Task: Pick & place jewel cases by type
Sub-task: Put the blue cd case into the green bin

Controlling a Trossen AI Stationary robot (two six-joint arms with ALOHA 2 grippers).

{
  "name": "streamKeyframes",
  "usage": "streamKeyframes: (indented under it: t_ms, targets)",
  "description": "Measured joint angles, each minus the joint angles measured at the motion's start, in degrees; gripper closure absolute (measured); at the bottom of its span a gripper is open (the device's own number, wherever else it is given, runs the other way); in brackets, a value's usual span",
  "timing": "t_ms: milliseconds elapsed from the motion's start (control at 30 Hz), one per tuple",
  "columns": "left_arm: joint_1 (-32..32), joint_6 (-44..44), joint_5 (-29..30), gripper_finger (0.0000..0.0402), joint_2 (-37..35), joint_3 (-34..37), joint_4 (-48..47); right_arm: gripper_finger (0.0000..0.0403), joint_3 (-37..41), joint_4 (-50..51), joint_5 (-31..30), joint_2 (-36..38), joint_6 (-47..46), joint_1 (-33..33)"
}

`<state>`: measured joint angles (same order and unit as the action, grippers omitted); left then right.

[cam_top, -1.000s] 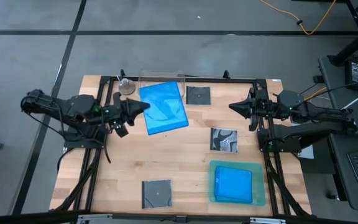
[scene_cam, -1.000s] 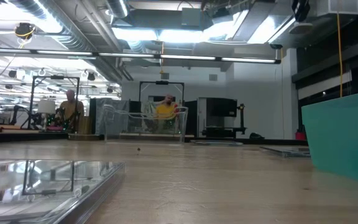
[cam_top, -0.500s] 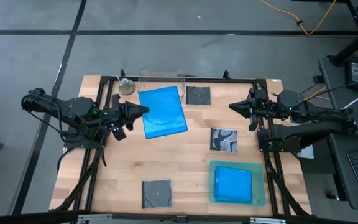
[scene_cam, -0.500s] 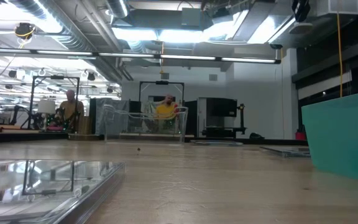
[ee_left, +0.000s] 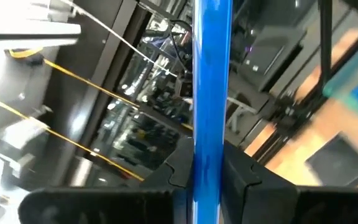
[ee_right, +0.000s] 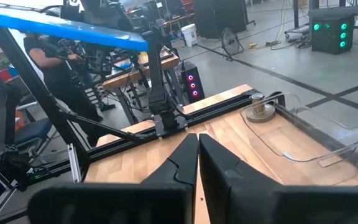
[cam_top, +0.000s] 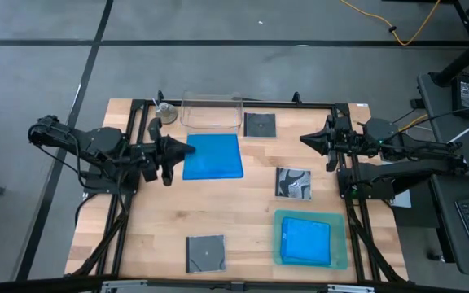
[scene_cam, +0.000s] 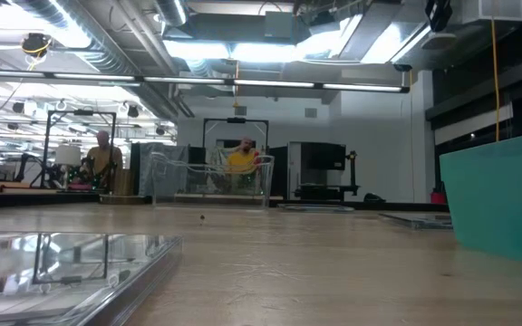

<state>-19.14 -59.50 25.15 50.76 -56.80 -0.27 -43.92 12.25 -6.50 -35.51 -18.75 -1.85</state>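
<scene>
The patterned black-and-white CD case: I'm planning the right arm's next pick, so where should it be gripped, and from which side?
The patterned CD case lies flat on the table, clear of other things. Probably best to pinch its thin right edge, coming low from the right gripper's side, since flat faces offer no hold from above.

Bright blue case (cam_top: 212, 156); black-and-white patterned case (cam_top: 294, 182); green tray (cam_top: 342, 257).
</scene>
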Motion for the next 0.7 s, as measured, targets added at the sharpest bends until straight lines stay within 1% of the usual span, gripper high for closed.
streamKeyframes:
  t_ms: [200, 433, 533, 700]
  targets:
    - [0.5, 10.0, -1.1, 0.0366, 0.0, 0.0, 0.0, 0.0396, 0.0, 0.0, 0.0, 0.0, 2.2, 0.0]
    - [0.6, 23.4, -0.8, 0.0366, 0.0, 0.0, 0.0, 0.0379, 0.0, -1.7, 0.3, 0.0, 3.9, 0.0]
    - [0.6, 29.4, -0.4, 0.0366, 0.0, 0.0, 0.0, 0.0379, 0.0, -2.7, 1.4, 0.0, 5.3, 0.0]
    - [0.6, 37.3, 1.1, 0.0366, 0.0, 0.0, 0.0, 0.0389, 0.0, -4.6, 2.3, 0.0, 7.2, 0.0]
